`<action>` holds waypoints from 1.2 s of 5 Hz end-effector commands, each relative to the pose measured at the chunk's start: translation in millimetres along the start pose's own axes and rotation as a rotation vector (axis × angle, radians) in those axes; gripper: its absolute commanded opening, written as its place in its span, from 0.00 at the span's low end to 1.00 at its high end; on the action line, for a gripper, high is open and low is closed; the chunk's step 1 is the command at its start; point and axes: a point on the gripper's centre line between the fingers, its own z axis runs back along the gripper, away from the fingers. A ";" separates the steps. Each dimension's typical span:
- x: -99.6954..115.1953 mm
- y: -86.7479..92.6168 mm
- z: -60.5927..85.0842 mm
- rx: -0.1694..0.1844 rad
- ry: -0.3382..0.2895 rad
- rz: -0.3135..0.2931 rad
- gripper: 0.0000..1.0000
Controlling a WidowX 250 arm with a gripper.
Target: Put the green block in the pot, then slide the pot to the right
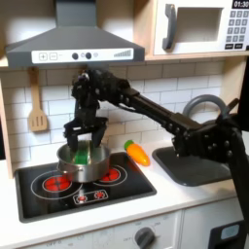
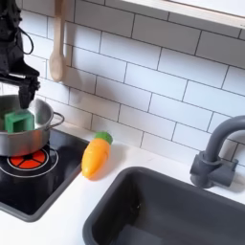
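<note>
Green block [image 2: 16, 121] inside pot [image 2: 29, 140]

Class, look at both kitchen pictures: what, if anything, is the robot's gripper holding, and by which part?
Nothing, it seems. The small green block lies loose inside the round silver metal pot, with the gripper just above it, apparently open.

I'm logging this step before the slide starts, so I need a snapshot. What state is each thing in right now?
Small bright green block: resting inside the pot, not held.
Round shiny silver metal pot: upright on the black stovetop, over a red burner.
Black gripper: above the pot, fingers spread, holding nothing.
Orange toy carrot with a green top: lying on the counter between stove and sink.
Dark grey sink basin: empty.
</note>
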 end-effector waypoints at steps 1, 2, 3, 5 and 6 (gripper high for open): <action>-7.9 -2.9 -11.3 0.000 0.051 -0.028 1.00; -7.4 -1.4 -12.7 -0.002 0.054 -0.031 1.00; -9.3 -3.8 -12.6 -0.010 0.062 -0.047 1.00; -16.8 -17.1 -19.4 -0.032 0.093 -0.090 1.00; -20.7 -27.2 -26.4 -0.042 0.116 -0.117 1.00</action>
